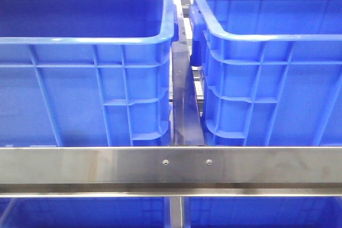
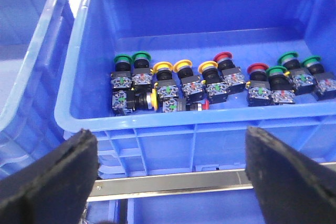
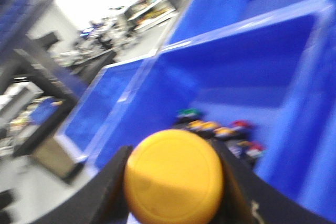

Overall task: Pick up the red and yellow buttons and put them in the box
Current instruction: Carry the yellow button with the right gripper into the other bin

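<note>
Right gripper (image 3: 173, 182) is clamped on a yellow button (image 3: 174, 178), cap facing the wrist camera and filling the space between the two fingers; that view is pretty blurry. Left gripper (image 2: 170, 174) is wide open with nothing in it, hanging over the near wall of a blue crate (image 2: 184, 121). Inside the crate a row of buttons sits on the floor: green caps (image 2: 140, 56) at both ends, yellow ones (image 2: 183, 66) and red ones (image 2: 257, 68) in the middle, a couple tipped over. Front view just shows two blue crates side by side behind a steel rail (image 1: 171, 165).
</note>
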{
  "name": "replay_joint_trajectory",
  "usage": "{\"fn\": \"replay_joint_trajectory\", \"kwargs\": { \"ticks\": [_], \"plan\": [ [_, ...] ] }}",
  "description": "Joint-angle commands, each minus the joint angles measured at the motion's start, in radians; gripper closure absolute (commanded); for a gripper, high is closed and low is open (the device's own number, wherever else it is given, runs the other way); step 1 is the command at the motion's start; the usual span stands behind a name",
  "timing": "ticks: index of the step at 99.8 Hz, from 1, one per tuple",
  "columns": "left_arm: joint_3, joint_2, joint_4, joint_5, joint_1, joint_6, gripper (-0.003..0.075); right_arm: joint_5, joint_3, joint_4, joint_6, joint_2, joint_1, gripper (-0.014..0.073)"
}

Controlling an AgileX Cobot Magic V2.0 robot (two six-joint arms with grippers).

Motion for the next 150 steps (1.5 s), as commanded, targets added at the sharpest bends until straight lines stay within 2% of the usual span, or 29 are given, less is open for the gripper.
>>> {"fn": "replay_joint_trajectory", "kwargs": {
  "ticks": [1, 13, 21, 55, 67, 91, 105, 150],
  "plan": [
    [-0.025, 0.011, 0.012, -0.074, -0.01, 0.009, 0.0206, -0.053, -0.038, 0.121, -0.084, -0.027, -0.005, 0.0364],
    [-0.025, 0.011, 0.014, -0.074, -0.01, 0.009, 0.0215, -0.184, -0.051, 0.121, -0.2, -0.028, -0.005, 0.0364],
    [-0.025, 0.011, 0.014, -0.073, -0.01, 0.009, 0.0272, -0.281, -0.07, 0.121, -0.276, -0.028, -0.005, 0.0364],
    [-0.025, 0.011, 0.014, -0.073, -0.01, 0.009, 0.0738, -0.775, -0.132, 0.121, -0.523, -0.013, -0.008, 0.0364],
    [-0.025, 0.011, 0.014, -0.073, -0.01, 0.009, 0.0739, -0.802, -0.142, 0.121, -0.549, 0.026, -0.056, 0.0364],
    [-0.025, 0.011, 0.014, -0.073, -0.01, 0.009, 0.0739, -0.656, -0.194, 0.122, -0.549, 0.189, -0.219, 0.0364],
    [-0.025, 0.011, 0.014, -0.073, -0.01, 0.009, 0.0739, -0.583, -0.228, 0.128, -0.549, 0.288, -0.276, 0.0364],
    [-0.025, 0.011, 0.014, -0.076, -0.01, 0.009, 0.0739, -0.565, -0.378, 0.128, -0.554, 0.55, -0.304, 0.0364]
  ]
}}
